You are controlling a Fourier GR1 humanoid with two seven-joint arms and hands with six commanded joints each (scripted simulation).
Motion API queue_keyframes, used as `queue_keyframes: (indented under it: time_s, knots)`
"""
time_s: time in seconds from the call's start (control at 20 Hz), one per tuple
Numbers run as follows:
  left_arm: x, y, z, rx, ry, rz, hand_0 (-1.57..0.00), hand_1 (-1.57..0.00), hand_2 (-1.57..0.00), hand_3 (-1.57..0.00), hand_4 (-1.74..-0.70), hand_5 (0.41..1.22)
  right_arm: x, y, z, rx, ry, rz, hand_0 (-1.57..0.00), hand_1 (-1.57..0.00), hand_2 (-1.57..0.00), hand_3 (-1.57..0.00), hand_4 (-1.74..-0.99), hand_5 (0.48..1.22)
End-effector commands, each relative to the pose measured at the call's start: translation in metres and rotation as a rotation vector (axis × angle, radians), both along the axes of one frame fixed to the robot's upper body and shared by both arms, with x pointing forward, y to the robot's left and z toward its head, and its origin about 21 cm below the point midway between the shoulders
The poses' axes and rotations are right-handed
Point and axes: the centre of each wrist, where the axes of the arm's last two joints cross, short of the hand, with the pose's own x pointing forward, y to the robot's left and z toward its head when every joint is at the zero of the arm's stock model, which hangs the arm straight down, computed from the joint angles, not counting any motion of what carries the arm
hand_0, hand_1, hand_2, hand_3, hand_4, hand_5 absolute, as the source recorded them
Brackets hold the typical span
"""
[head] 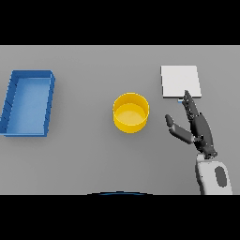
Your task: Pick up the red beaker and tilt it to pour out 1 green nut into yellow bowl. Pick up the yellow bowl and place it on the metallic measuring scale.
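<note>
Only one hand in sight: right hand, fingers straight and spread, holding nothing, fingertips covering the near edge of the pale scale. Yellow bowl upright mid-bench, just left of that hand, apparently empty. Blue tray far left, bare inside.

We see a round yellow bowl with low straight walls standing upright on the grey table, its opening facing up and nothing visible inside. To the right of the bowl and a little farther back lies a flat, square, pale metallic measuring scale, apart from it.
</note>
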Motion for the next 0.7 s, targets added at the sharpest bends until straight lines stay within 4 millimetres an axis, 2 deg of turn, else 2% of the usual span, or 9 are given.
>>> queue_keyframes:
  time_s: [0.0,0.05,0.1,0.15,0.2,0.35,0.45,0.65]
  knots:
    - [-0.002,0.009,-0.014,-0.057,0.015,0.035,-1.57,-1.57,-1.57,-1.49,-1.74,1.221,0.001,0.002,-0.002,-0.007,-0.006,0.005,0.0,0.0,0.0,0.0,-1.278,0.659]
    - [-0.003,0.013,-0.034,-0.109,0.037,0.071,-1.57,-1.57,-1.57,-1.5,-1.74,1.221,-0.002,0.001,-0.002,-0.012,-0.014,0.0,0.0,0.0,0.0,0.0,-1.285,0.663]
    - [-0.007,0.019,-0.051,-0.151,0.042,0.093,-1.57,-1.57,-1.57,-1.44,-1.74,1.221,-0.001,0.0,-0.002,-0.024,-0.019,-0.003,0.0,0.0,0.0,0.0,-1.293,0.667]
    - [-0.01,0.024,-0.061,-0.175,0.056,0.134,-1.57,-1.57,-1.57,-1.46,-1.74,1.221,-0.001,-0.001,0.0,-0.023,-0.019,0.003,0.0,0.0,0.0,0.0,-1.302,0.671]
    - [-0.013,0.028,-0.073,-0.22,0.051,0.155,-1.57,-1.57,-1.57,-1.42,-1.74,1.221,-0.004,0.0,-0.005,-0.021,-0.021,0.01,0.0,0.0,0.0,0.0,-1.307,0.677]
    - [-0.028,0.041,-0.104,-0.331,0.065,0.23,-1.57,-1.57,-1.57,-1.49,-1.74,1.221,-0.003,-0.001,-0.005,-0.037,-0.025,0.009,0.0,0.0,0.0,0.0,-1.302,0.693]
    - [-0.039,0.047,-0.117,-0.335,0.062,0.263,-1.57,-1.57,-1.57,-1.52,-1.74,1.221,-0.008,0.001,-0.007,-0.032,-0.028,0.03,0.0,0.0,0.0,0.0,-1.304,0.707]
    - [-0.065,0.048,-0.134,-0.345,0.036,0.268,-1.57,-1.57,-1.57,-1.39,-1.74,1.221,-0.007,-0.003,-0.003,-0.041,-0.036,0.024,0.0,0.0,0.0,0.0,-1.315,0.722]
